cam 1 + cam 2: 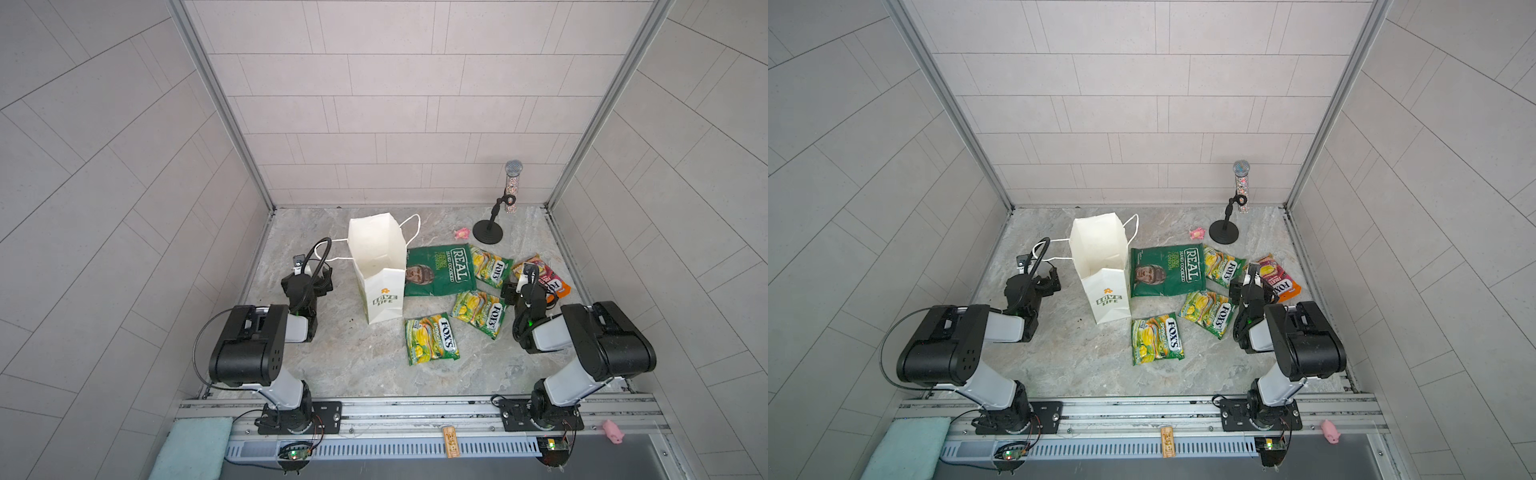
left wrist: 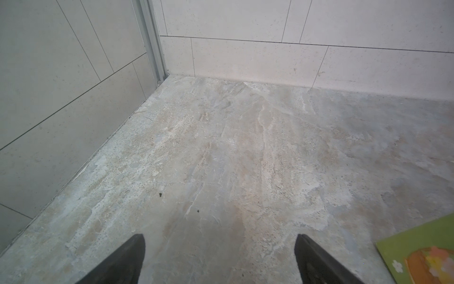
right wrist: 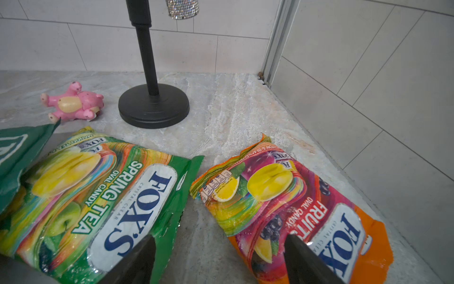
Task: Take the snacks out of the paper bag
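- Paper bag (image 1: 384, 299): upright on the marble table (image 1: 332, 361), left of centre, mouth open upward, white inside showing; cord handles hanging out toward the right and left; "LOVE LIFE" side facing front in both top views
- Snacks: all five lying flat on the table, right of the bag
- REAL bag (image 1: 440, 270): large, dark green, tight against the bag's right side
- FOX'S packets, three, yellow-green: one (image 1: 492, 268) at the REAL bag's right edge, one (image 1: 478, 311) just in front of that bag's right corner, one (image 1: 432, 338) nearest the front, close to the paper bag's base
- Orange-red packet (image 3: 294, 209): farthest right, near the right wall, partly hidden by the right arm in both top views
- Left gripper (image 2: 218, 246): jaws spread wide, nothing held, low over bare table left of the bag
- Right gripper (image 3: 218, 248): jaws apart, nothing between them but bare table; one finger over the back FOX'S packet, the other over the orange-red packet; contact impossible to tell
- Back right: black stand (image 3: 153, 105), pink toy (image 3: 73, 103) just beside its base
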`<state>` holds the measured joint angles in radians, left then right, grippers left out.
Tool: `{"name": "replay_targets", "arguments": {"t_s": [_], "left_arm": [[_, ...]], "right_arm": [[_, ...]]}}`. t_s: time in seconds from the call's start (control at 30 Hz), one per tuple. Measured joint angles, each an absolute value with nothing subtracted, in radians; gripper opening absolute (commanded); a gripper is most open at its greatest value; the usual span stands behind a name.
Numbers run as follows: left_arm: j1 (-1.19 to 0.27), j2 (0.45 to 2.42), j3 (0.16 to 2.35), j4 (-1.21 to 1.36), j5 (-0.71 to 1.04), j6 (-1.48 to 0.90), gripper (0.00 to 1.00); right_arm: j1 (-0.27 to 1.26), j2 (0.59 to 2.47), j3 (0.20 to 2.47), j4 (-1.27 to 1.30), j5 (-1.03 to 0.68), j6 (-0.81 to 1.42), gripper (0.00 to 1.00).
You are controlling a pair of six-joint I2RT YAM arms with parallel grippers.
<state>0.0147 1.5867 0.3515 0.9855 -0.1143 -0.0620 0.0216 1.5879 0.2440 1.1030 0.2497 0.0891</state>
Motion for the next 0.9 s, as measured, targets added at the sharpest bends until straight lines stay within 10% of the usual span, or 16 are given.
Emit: {"name": "replay_targets", "arguments": {"t_s": [0.9], "left_arm": [[0.006, 1.587, 0.37, 0.928, -0.109, -0.051, 1.0]], "right_arm": [[0.045, 1.587, 0.331, 1.042, 0.274, 0.078, 0.99]]}}
